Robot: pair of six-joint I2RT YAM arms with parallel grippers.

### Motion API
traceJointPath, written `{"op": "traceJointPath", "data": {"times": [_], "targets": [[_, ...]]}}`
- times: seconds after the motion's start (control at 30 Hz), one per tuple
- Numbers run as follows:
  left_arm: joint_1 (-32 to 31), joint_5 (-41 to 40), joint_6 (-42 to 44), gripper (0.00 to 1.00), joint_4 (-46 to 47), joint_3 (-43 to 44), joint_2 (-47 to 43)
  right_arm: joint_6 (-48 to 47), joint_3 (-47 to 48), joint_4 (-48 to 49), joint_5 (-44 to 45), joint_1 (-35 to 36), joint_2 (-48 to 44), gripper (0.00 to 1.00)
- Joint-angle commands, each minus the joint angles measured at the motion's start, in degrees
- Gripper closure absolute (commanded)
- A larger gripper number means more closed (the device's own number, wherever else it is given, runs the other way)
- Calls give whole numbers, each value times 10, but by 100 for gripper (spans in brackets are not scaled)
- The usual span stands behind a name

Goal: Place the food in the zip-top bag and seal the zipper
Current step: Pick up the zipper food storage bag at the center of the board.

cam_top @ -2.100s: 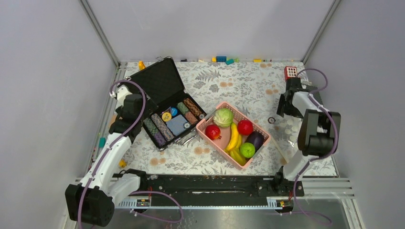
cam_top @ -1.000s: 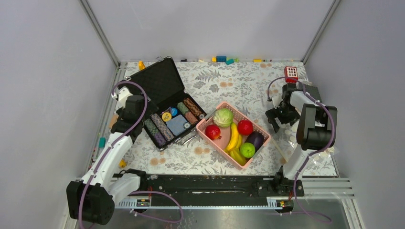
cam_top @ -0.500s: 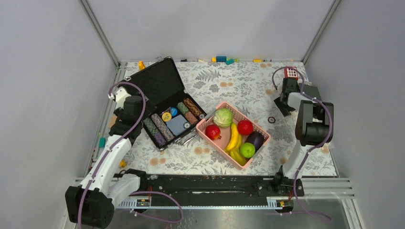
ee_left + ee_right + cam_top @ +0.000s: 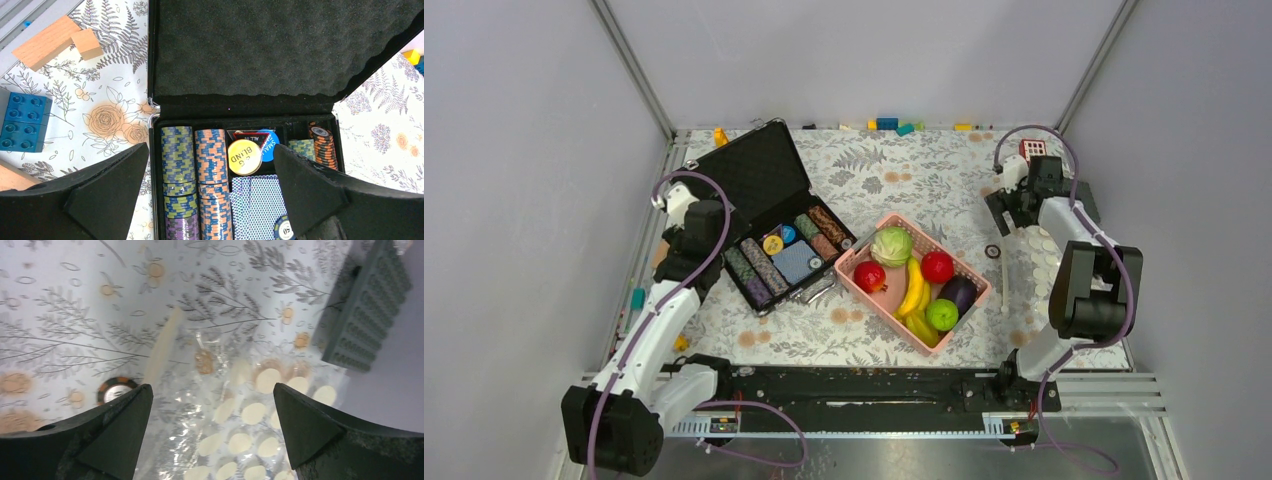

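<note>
Found all the food (image 4: 937,266) lying in the pink basket (image 4: 879,311) at mid-table: cabbage (image 4: 891,245) at the far corner, two apples (image 4: 870,276), bananas (image 4: 913,290) down the middle, eggplant (image 4: 957,293) and lime (image 4: 941,314) toward the near end.

Located the bag (image 4: 240,415) flat on the table to the right of the basket and apart from it; clear plastic, with pale round dots. Traced the zipper (image 4: 162,347) as a pale strip along the bag's basket-side edge; cannot tell whether sealed. Noted one loose chip (image 4: 116,390) on the cloth just beside that strip, and a grey studded block (image 4: 367,305) near the bag's far side.

Observed the right gripper (image 4: 210,390) above the bag's far end, released, jaws spread wide, grasping nothing.

Observed the left gripper (image 4: 210,147) likewise released, jaws wide apart, hanging over the open poker case (image 4: 245,55) at the left, above the chip stacks (image 4: 212,165) and apart from them. Recorded wooden blocks (image 4: 47,42) and a blue brick (image 4: 25,122) on the cloth left of the case.
</note>
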Motion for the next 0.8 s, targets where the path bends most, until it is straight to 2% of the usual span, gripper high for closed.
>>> {"op": "traceJointPath", "data": {"times": [0.0,0.27,0.4,0.47,0.63,0.7,0.77], "targets": [[2,-7,5,1,17,5,7,53,32,-88,-66,10,11,0],[2,-8,6,1,22,1,10,72,86,-161,39,18,112,2],[2,-9,7,1,23,0,10,72,109,-166,55,18,131,9],[2,-7,7,1,22,-1,10,68,125,-182,63,17,143,22],[2,-10,6,1,21,-2,5,70,159,-216,59,17,164,77],[2,-11,6,1,19,-2,3,71,163,-218,59,17,166,92],[2,-15,5,1,16,-2,0,75,167,-217,62,16,169,100]]}}
